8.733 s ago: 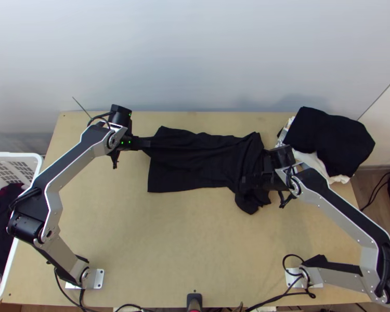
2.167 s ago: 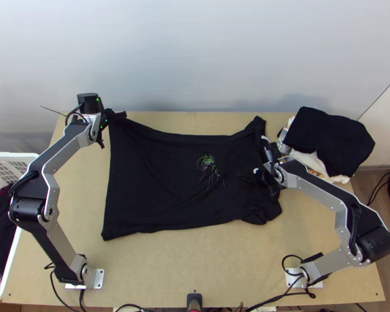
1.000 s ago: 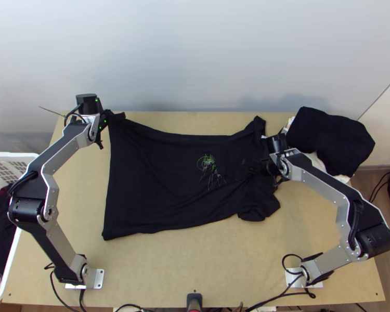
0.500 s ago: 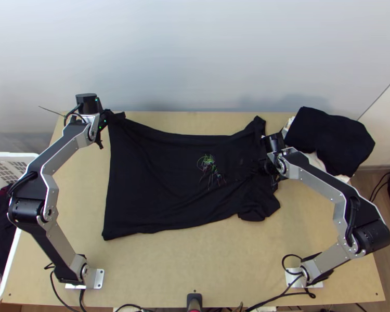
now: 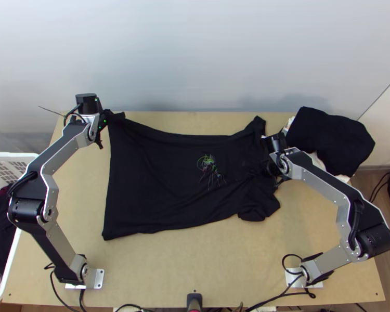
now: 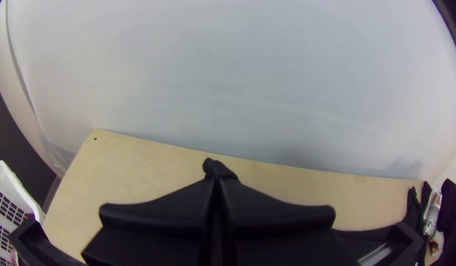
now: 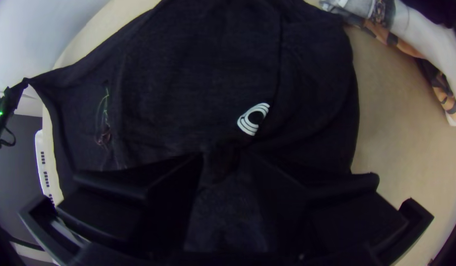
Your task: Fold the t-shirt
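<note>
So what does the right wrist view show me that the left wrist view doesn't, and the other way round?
Right wrist view: the T-shirt's thin-lined green and reddish print, and a white striped mark on the cloth.

Left wrist view: a small hole by the table's far left corner, and the dark red cloth in the laundry basket.

Both: the left pincer at a corner of the black T-shirt, the table, the white laundry basket and the clothes pile.
</note>
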Controlling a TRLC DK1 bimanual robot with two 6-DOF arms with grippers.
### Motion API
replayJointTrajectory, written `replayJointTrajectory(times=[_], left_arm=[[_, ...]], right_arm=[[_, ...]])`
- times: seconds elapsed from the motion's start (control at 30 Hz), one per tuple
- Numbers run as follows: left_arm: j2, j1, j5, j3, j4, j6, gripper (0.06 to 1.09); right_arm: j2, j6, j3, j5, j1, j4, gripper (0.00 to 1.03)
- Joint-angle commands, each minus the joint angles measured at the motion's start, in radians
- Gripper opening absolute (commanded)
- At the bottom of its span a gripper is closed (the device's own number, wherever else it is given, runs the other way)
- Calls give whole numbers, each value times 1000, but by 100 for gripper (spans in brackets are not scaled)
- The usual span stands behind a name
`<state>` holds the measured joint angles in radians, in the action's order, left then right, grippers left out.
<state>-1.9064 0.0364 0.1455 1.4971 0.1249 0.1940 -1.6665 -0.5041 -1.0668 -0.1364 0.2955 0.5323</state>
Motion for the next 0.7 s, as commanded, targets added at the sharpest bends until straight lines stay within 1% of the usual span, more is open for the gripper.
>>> replayJointTrajectory(times=[0.0,0.2,0.23,0.33,0.37,0.4,0.43,0.47,0.5,0.53,0.57,0.67], left_arm=[[1,0,0,0,5,-1,9],[3,-1,0,3,4,-4,9],[3,-1,0,3,5,-4,9],[3,-4,0,2,5,-4,9],[3,-4,0,2,5,-4,9],[3,-4,0,2,5,-4,9],[3,-6,0,2,5,-5,9],[3,-6,0,2,5,-5,9],[3,-7,0,2,5,-5,9],[3,-7,0,2,5,-7,9],[3,-9,0,3,5,-7,9],[3,-9,0,3,5,-10,9]], right_arm=[[1,-2,-5,-2,-6,24,51],[-30,-7,-38,-2,16,26,51],[-36,-8,-44,-2,19,26,49],[-50,-8,-62,-2,30,26,33],[-53,-8,-67,-2,34,26,29],[-58,-8,-70,-2,39,26,26],[-61,-8,-73,-2,45,28,26],[-62,-8,-76,-2,47,28,23],[-67,-7,-78,-2,48,28,17],[-72,-5,-81,-2,50,28,9],[-75,-5,-82,-2,50,28,5],[-76,-2,-82,-2,53,29,3]])
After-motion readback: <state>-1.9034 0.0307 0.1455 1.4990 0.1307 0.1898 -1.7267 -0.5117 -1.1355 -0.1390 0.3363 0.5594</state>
